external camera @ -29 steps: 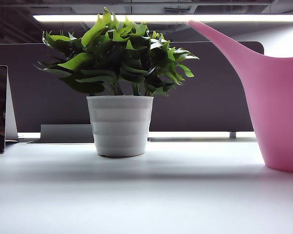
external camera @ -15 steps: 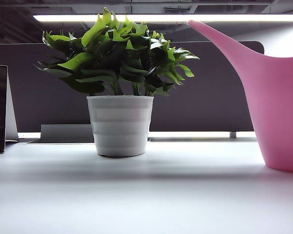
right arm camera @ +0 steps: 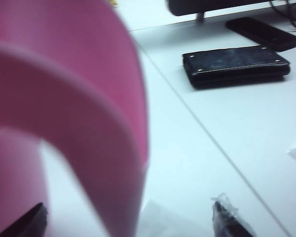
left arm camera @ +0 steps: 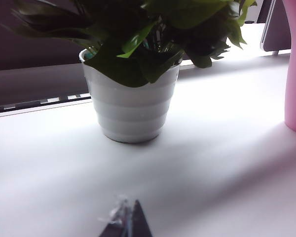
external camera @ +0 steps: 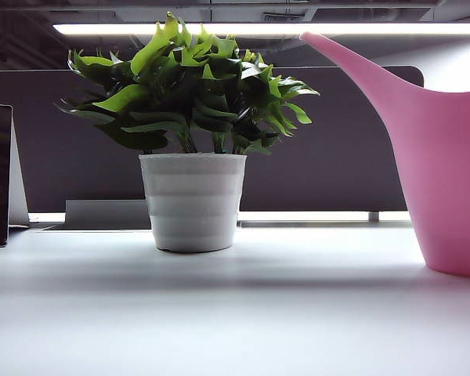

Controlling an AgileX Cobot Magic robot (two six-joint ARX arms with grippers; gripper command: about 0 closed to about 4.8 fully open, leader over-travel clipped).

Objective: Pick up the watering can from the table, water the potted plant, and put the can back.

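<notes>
Jaws of right gripper (right arm camera: pixel 128 219) spread around smooth pink watering can (right arm camera: pixel 74 98); left gripper (left arm camera: pixel 127 224) unclear.

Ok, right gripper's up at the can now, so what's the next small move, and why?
Probably ease the right gripper further in around the watering can handle, then close. Its fingers stand open either side of the pink handle loop, and the can rests untouched on the table beside the potted plant. The left gripper sits low, shut.
</notes>
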